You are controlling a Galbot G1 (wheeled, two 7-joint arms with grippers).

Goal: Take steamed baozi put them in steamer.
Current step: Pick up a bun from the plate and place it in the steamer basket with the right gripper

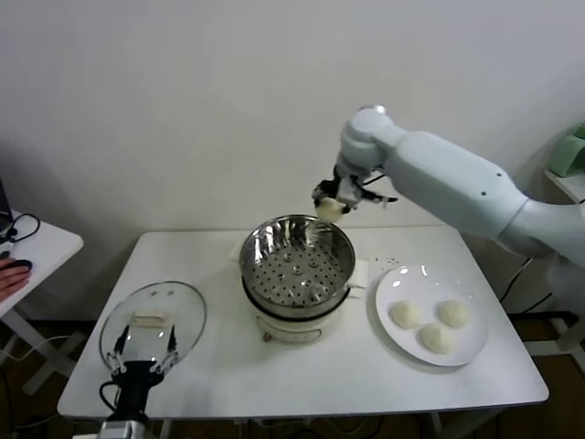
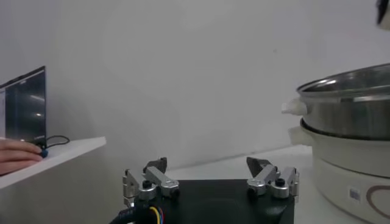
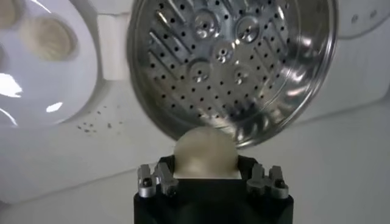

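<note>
The steamer (image 1: 297,261) is a shiny steel basket with a perforated bottom on a white pot base at the table's middle; its inside shows no bun (image 3: 231,61). My right gripper (image 1: 330,207) is shut on a cream-white baozi (image 3: 205,153) and holds it in the air just behind the steamer's far rim. Three more baozi (image 1: 430,325) lie on the white plate (image 1: 393,288) to the right. My left gripper (image 1: 143,352) is open and empty, low at the table's front left over the glass lid (image 1: 154,315).
A small side table (image 1: 32,247) with a hand on it stands at the far left. The steamer's side shows close by in the left wrist view (image 2: 347,115). A green object (image 1: 569,151) sits at the far right edge.
</note>
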